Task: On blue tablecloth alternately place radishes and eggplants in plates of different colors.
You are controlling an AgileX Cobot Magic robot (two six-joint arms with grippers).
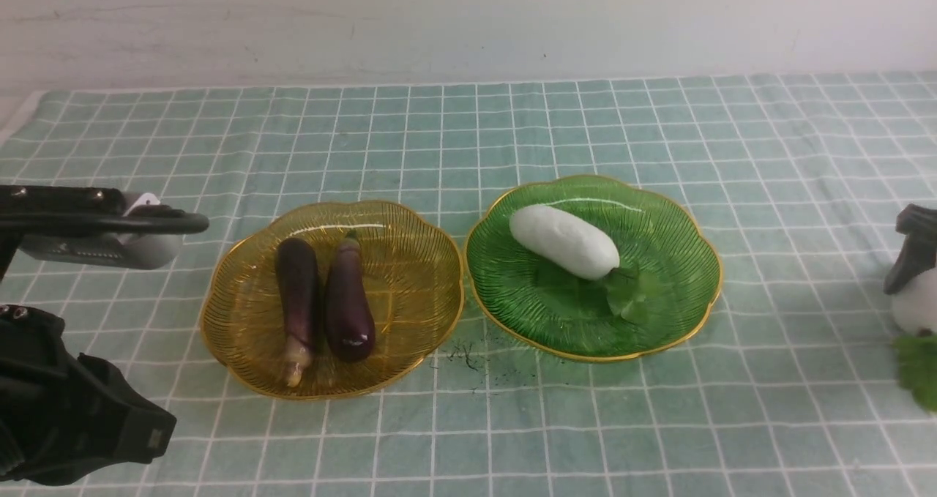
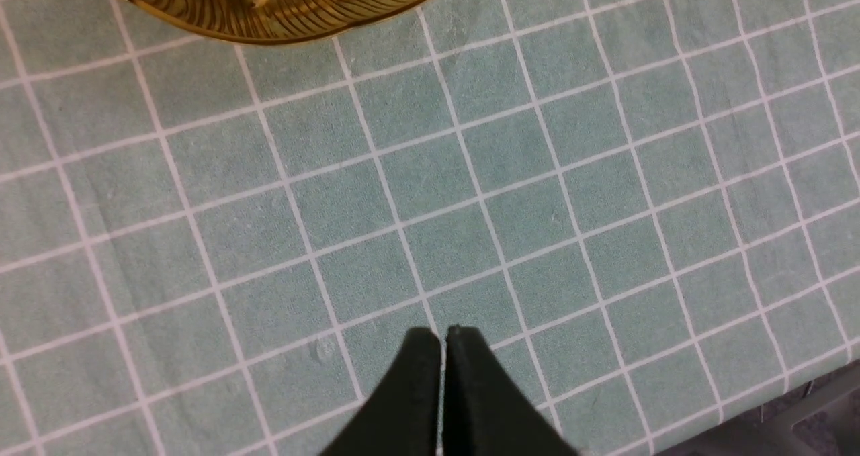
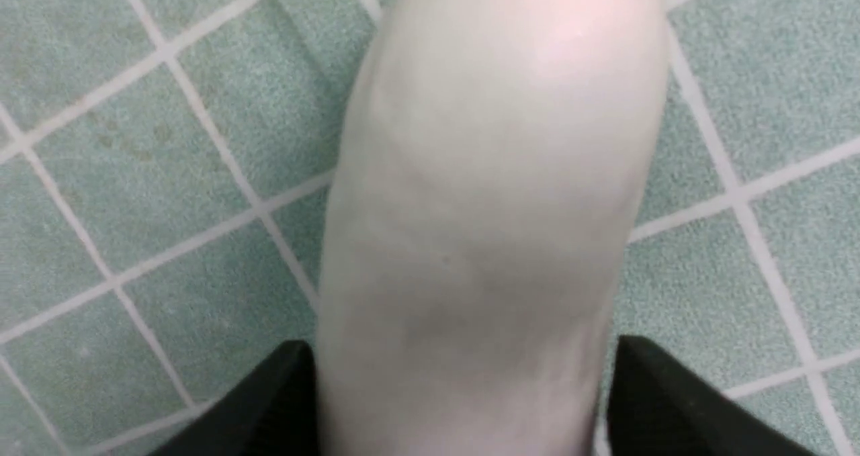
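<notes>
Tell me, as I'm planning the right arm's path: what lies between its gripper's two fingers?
A smooth white oblong radish, as the right wrist view shows.

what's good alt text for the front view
Two purple eggplants lie in an amber plate and one white radish in a green plate, on a teal gridded cloth. At the right edge, the right gripper's dark fingers meet a second radish.

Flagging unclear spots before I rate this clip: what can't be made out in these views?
- Second radish: cut off by the front view's right edge.
- Right gripper: blurred fingers; whether they press the radish is unclear.
- Eggplants in the left wrist view: mostly cut off by the picture's edge.
- Green plate: outside both wrist views.
</notes>
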